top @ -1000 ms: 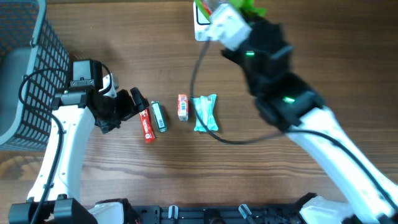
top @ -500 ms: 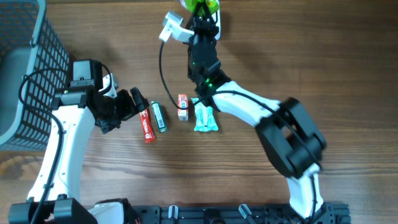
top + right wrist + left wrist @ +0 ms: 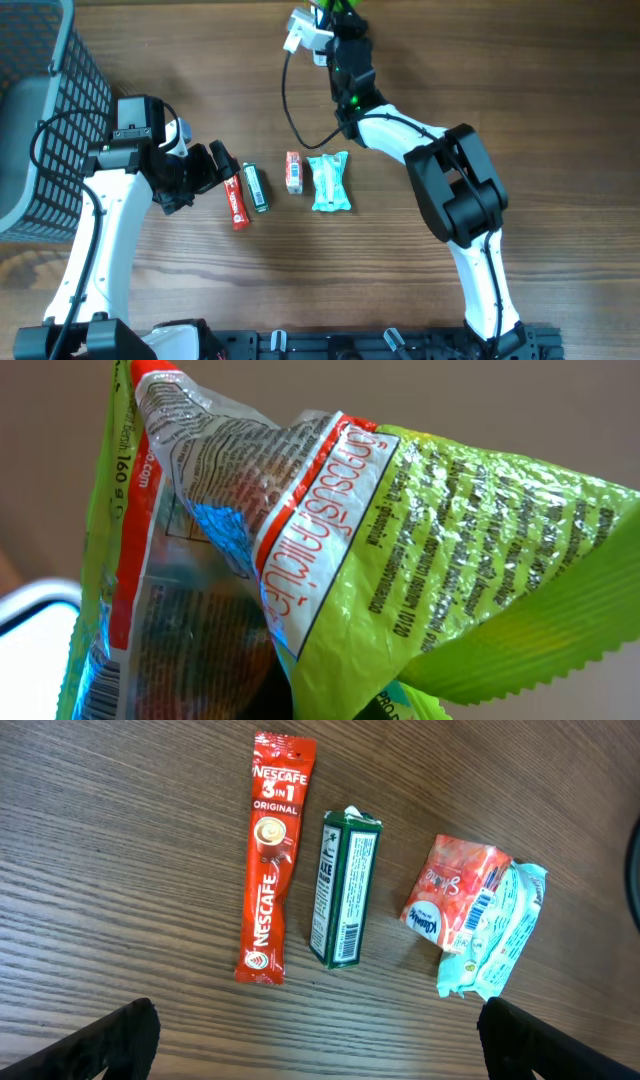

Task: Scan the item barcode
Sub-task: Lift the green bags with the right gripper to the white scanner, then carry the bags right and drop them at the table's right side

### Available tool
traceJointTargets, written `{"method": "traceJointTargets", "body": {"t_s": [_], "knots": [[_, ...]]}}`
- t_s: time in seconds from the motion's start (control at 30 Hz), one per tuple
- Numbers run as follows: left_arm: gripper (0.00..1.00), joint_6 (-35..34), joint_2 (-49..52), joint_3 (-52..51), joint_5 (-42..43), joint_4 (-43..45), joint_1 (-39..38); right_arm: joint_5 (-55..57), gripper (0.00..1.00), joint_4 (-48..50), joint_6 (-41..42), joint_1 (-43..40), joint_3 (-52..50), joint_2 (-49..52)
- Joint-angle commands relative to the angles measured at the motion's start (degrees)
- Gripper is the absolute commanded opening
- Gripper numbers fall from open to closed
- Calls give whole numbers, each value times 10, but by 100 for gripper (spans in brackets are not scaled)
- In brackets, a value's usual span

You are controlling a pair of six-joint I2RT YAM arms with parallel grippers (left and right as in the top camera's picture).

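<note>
the right gripper [image 3: 336, 14] reaches to the far edge of the wooden table [image 3: 520, 110], its fingers pressed together on a green snack bag [image 3: 420, 530]. the bag hangs crumpled and fills the right wrist view, showing its printed back, a red stripe and a serrated seal. the left gripper [image 3: 212, 166] hovers with fingers spread wide, just beside a red nescafe 3in1 stick [image 3: 270, 855]. a green carton [image 3: 340, 885] lies alongside the stick, barcode facing up. further right, a red kleenex tissue pack [image 3: 455, 895] touches a teal packet [image 3: 500, 945]. a dark wire basket [image 3: 45, 120] sits at the table's left edge.
</note>
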Motion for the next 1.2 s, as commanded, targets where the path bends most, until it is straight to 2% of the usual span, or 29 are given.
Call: {"method": "traceJointTargets", "body": {"t_s": [0.0,0.17,0.47,0.63,0.73,0.8,0.87,0.9,1.0,1.03,1.17], "knots": [[100,1,-6,-3,5,0,-2,-16,4,35,-4,1,32,28],[100,1,-6,-3,5,0,-2,-17,4,67,-88,1,62,78],[100,1,-6,-3,5,0,-2,-5,4,47,-88,1,84,111],[100,1,-6,-3,5,0,-2,52,4,21,-13,3,84,111],[100,1,-6,-3,5,0,-2,134,4,119,95,-3,84,96],[100,1,-6,-3,5,0,-2,150,4,101,146,-9,84,56],[100,1,-6,-3,5,0,-2,150,4,28,170,-10,84,10],[100,1,-6,-3,5,0,-2,150,4,-48,194,-10,84,-27],[100,1,-6,-3,5,0,-2,160,4,-330,338,-12,84,-144],[100,1,-6,-3,5,0,-2,157,4,-457,418,-17,84,-188],[100,1,-6,-3,5,0,-2,62,4,-819,561,-64,84,-270]]}}
